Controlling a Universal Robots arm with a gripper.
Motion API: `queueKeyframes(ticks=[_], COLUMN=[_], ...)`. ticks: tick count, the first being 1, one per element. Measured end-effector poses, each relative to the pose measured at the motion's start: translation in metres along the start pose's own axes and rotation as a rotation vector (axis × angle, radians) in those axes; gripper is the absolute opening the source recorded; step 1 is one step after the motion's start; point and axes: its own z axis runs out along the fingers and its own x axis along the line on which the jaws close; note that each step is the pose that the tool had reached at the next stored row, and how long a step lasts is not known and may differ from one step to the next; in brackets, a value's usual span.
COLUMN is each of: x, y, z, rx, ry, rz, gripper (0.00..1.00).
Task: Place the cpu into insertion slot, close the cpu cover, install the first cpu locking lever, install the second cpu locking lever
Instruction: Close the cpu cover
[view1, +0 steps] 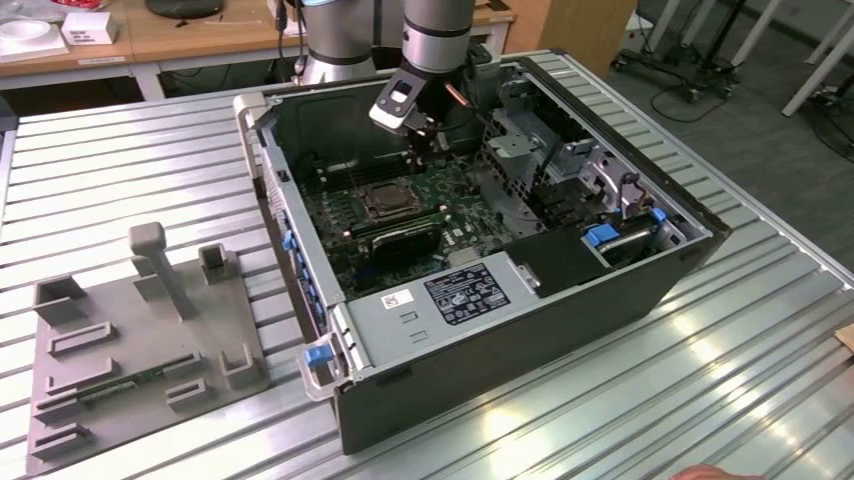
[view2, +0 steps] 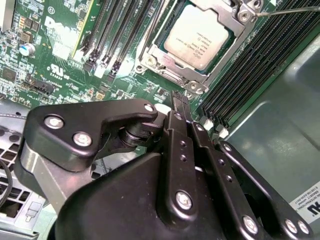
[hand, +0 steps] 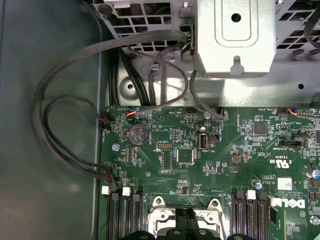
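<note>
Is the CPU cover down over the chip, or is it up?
Down: in the second wrist view the cpu cover lies flat, framing the cpu.

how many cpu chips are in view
1. The cpu lies in the insertion slot on the green motherboard, beyond the gripper in the second wrist view. The gripper hides part of the board.

I'm looking at a ribbed, silvery metal surface (view1: 627, 400), with overhead light glaring off its grooves. Behind it, toward the exterior view's left, a wooden desk (view1: 200, 35) carries white boxes (view1: 87, 27). Toward the right I see grey floor (view1: 761, 120) and wheeled stand bases (view1: 687, 75).
</note>
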Motion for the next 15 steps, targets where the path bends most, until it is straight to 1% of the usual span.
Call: queueKeyframes(ticks=[9, 11, 15], x=[0.0000, 0.0000, 0.0000], y=[-0.0004, -0.0022, -0.0081], z=[0.0000, 0.0000, 0.0000], rx=[0.0006, 0.0006, 0.0006], ry=[0.0001, 0.0001, 0.0001], rz=[0.000, 0.000, 0.000], gripper=[0.11, 0.11, 0.11])
